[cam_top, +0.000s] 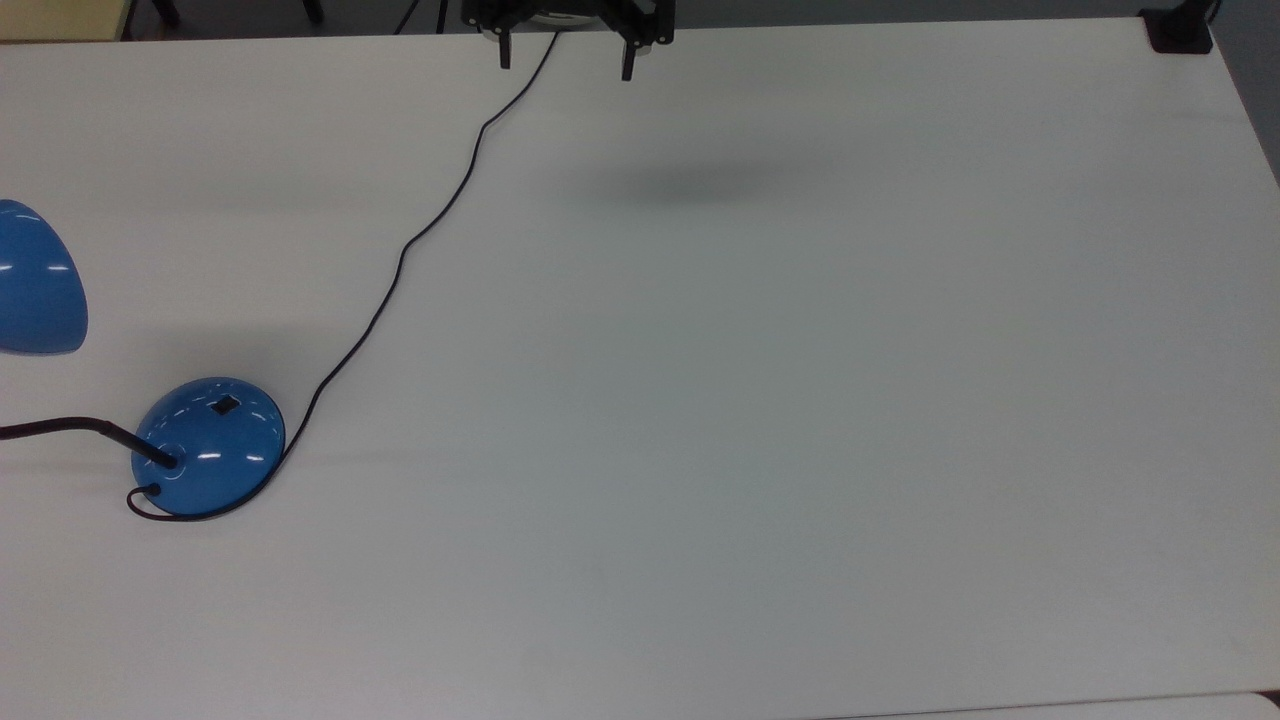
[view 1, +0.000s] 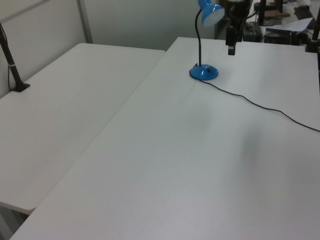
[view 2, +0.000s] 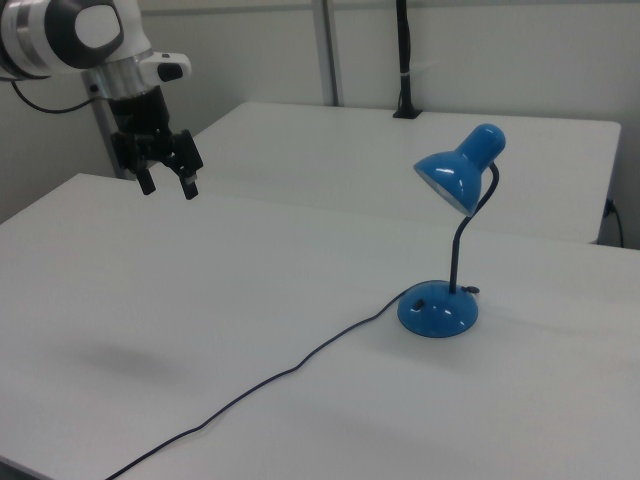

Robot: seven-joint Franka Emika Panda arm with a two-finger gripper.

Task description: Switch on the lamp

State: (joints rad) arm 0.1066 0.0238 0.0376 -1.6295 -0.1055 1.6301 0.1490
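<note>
The lamp stands on the white table (cam_top: 760,400). Its glossy blue dome base (cam_top: 210,447) carries a small black switch (cam_top: 226,405), and its blue shade (cam_top: 35,280) is at the top view's left edge. A black cord (cam_top: 440,215) runs from the base to the far table edge. In the right view the lamp (view 2: 437,312) stands upright with its shade (view 2: 458,175) unlit. My gripper (cam_top: 565,55) hangs open and empty above the far table edge, far from the lamp. It also shows in the right view (view 2: 168,183) and the left view (view 1: 231,45).
A second white table (view 1: 75,100) adjoins this one. A black clamp post (cam_top: 1180,30) sits at the top view's far right corner. Another post (view 2: 403,60) stands on the neighbouring table.
</note>
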